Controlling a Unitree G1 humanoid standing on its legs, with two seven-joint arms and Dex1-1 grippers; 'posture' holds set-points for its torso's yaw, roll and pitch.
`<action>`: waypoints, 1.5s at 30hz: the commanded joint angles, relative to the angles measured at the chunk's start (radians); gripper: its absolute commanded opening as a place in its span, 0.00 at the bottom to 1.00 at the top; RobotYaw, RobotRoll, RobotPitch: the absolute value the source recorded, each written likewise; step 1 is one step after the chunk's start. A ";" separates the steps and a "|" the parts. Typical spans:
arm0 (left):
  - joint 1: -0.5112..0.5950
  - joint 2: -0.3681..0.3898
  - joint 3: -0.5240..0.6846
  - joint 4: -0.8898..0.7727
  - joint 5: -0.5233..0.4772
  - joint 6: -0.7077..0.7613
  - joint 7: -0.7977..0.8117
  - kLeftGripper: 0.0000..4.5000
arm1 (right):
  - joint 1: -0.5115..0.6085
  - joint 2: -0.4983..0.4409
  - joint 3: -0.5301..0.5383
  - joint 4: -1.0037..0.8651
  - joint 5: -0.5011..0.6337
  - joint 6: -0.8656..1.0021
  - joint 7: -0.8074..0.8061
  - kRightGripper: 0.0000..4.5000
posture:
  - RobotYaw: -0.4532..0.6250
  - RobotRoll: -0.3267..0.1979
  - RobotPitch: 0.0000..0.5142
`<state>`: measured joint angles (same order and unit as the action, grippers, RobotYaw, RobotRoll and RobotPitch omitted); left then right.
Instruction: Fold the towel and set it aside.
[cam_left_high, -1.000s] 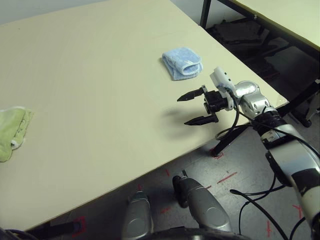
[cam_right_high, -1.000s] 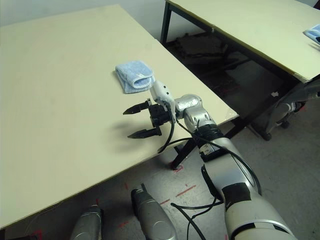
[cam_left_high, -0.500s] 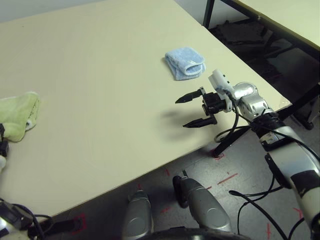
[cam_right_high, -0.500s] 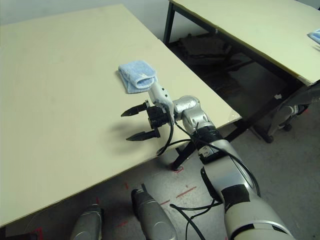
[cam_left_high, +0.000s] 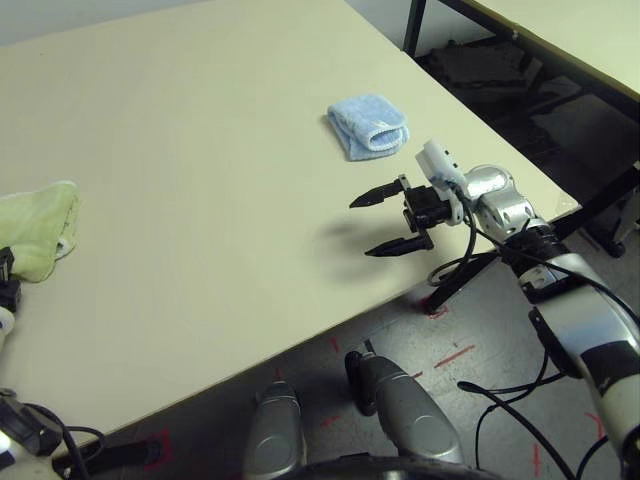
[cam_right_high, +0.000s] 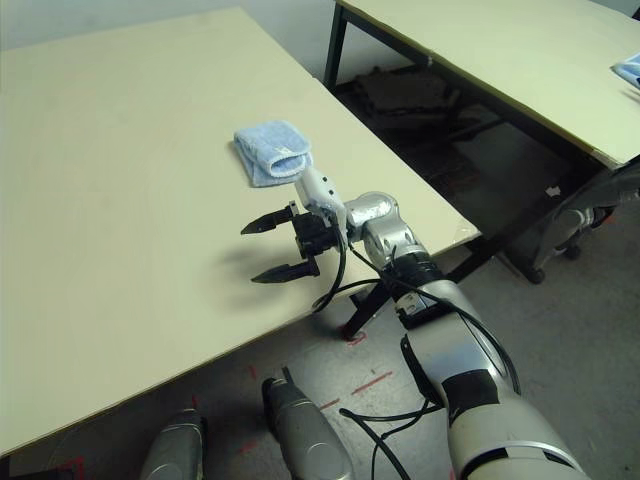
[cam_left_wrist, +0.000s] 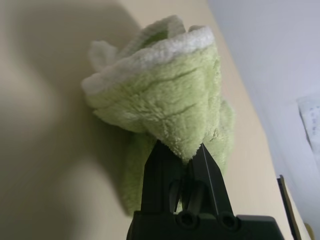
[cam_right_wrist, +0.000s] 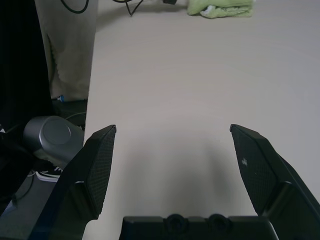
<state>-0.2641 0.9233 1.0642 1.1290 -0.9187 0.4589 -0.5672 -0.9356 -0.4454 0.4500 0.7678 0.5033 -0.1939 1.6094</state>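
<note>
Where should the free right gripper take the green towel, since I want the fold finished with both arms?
Probably the white-stitched edge of the towel, coming across the table from the robot's right. That edge stands raised and clear while the left gripper pinches the opposite end. The right gripper hangs open, empty, facing that way.

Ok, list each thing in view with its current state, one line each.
towel: bunched on the table near its left edge, pinched in the left gripper.
left gripper: jaws shut on the towel.
right gripper: jaws open, empty, above the table.
blue cloth: folded, lying on the table.
</note>
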 joint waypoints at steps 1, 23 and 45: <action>0.057 -0.005 0.029 -0.001 -0.014 0.017 0.001 0.00 | -0.005 0.009 -0.008 0.012 -0.011 -0.014 0.005 1.00 | 0.34 0.62 0.40; 0.017 0.010 0.050 0.001 -0.053 0.092 -0.003 0.99 | -0.018 0.023 -0.001 0.047 -0.018 -0.037 0.005 1.00 | 0.35 0.62 0.38; -0.043 0.012 0.054 0.030 -0.069 0.170 0.032 0.99 | -0.022 0.026 0.004 0.061 -0.019 -0.055 0.005 1.00 | 0.34 0.62 0.36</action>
<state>-0.3309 0.9332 1.1112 1.1423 -0.9885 0.6214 -0.5407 -0.9577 -0.4183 0.4505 0.8249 0.4951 -0.2421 1.6093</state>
